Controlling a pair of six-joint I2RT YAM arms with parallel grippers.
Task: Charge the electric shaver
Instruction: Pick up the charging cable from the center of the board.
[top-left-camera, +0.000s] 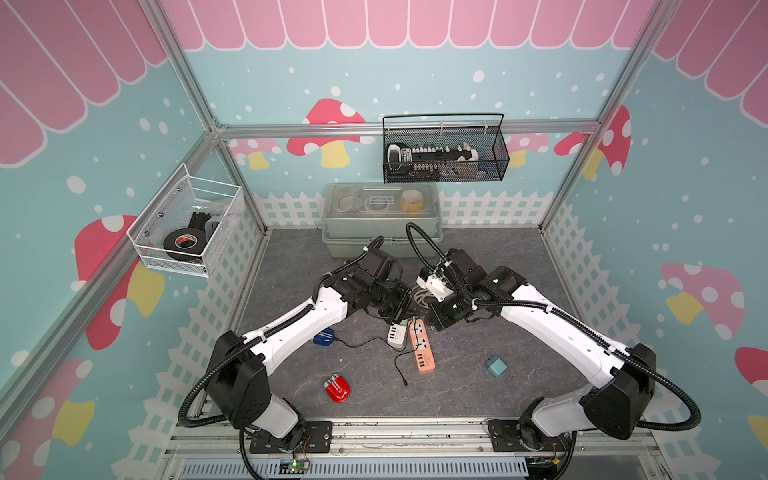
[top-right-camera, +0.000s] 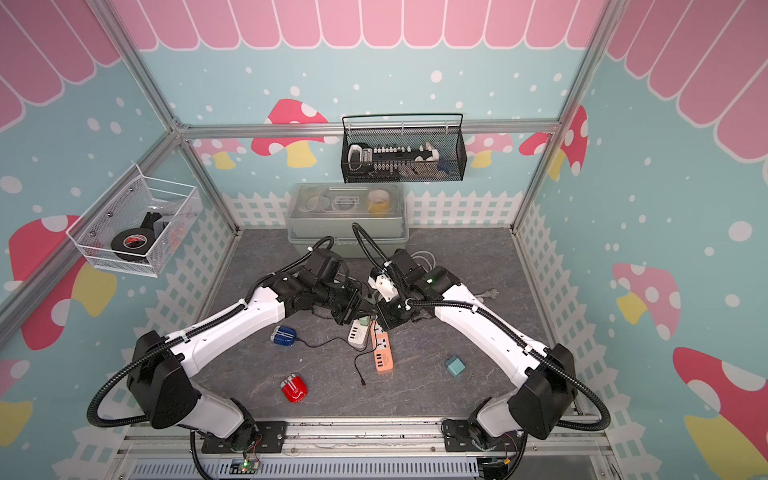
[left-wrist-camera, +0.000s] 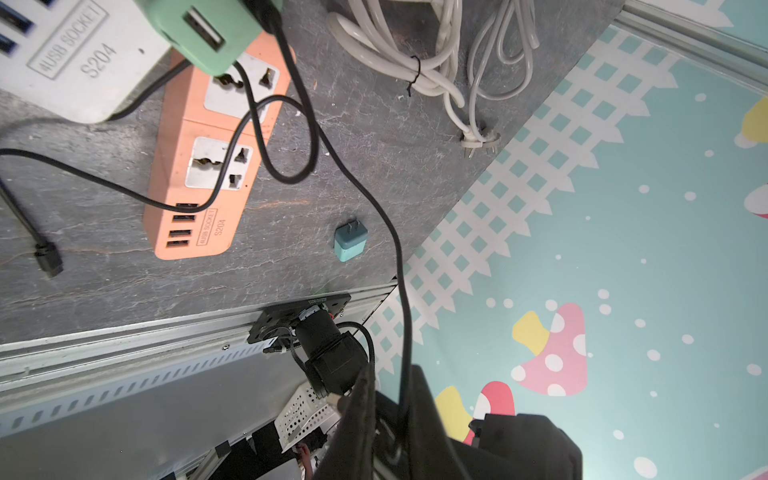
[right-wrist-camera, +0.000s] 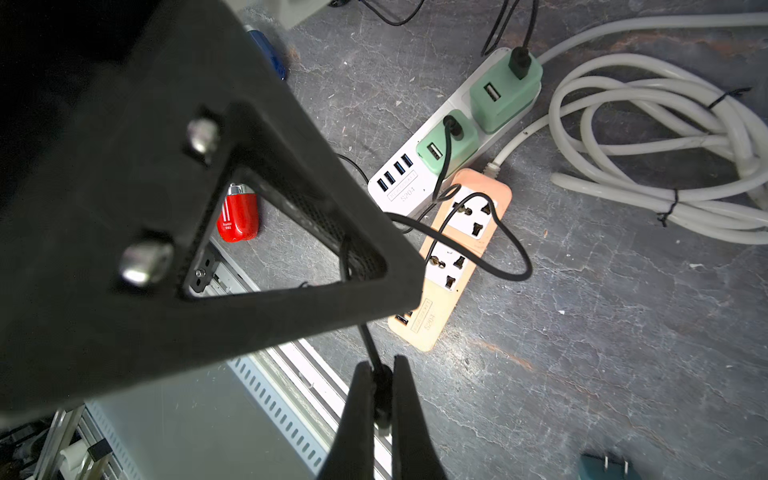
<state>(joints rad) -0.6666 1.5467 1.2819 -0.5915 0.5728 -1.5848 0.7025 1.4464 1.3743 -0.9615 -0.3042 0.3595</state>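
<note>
Right, left claw (left-wrist-camera: 392, 424) and right claw (right-wrist-camera: 380, 407) both pinch the thin black charging cable (left-wrist-camera: 394, 237) above the orange plastic power strip (top-left-camera: 423, 360). Glossy red electric shaver (top-left-camera: 337, 388) lies unplugged on the desk at the strip's 7 o'clock. Probably best to leave slack and bring the plug end in square.

**Tally on the Table**

Two shavers, one blue (top-left-camera: 323, 336) and one red (top-left-camera: 337, 388). Two power strips, white (top-left-camera: 397, 334) and orange (top-left-camera: 420, 349), at frame centre. Three adapters: two green (right-wrist-camera: 446, 145) (right-wrist-camera: 505, 99), one black cable (right-wrist-camera: 519, 62) plugged into each, and one teal (top-left-camera: 496, 367). Two wall baskets, white (top-left-camera: 222, 237) and black (top-left-camera: 446, 174). One lidded box (top-left-camera: 345, 232).
</note>
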